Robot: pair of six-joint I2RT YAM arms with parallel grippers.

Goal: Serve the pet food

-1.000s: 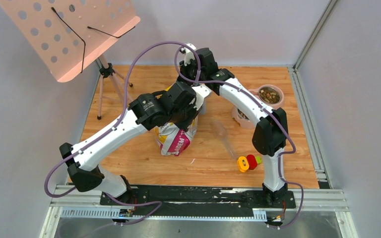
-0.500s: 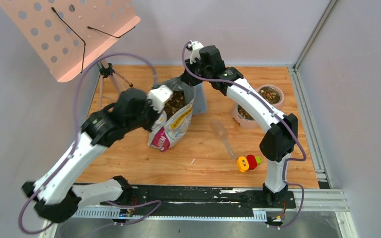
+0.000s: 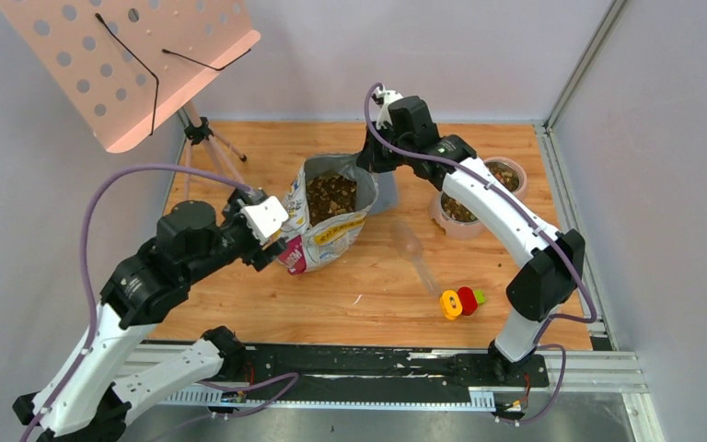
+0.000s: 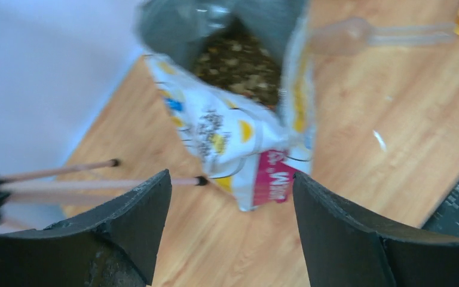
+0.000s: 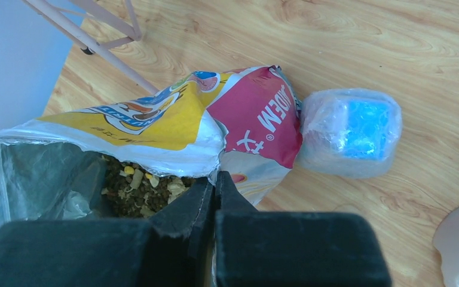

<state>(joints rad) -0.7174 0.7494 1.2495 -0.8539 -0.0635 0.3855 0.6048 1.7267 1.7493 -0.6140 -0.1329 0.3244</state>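
Though off bag [image 3: 331, 230] — left gripper [image 4: 230, 185] agape

Pet food [image 3: 331, 195]: small brown dry pellets with a few paler bits mixed in. The main mass lies loose inside the printed bag [image 3: 331, 241], seen through its open top, with its surface below the rim. There is more to the right of the bag in two bowls: the far bowl [image 3: 500, 175] is filled, the nearer bowl [image 3: 456, 210] partly hidden.
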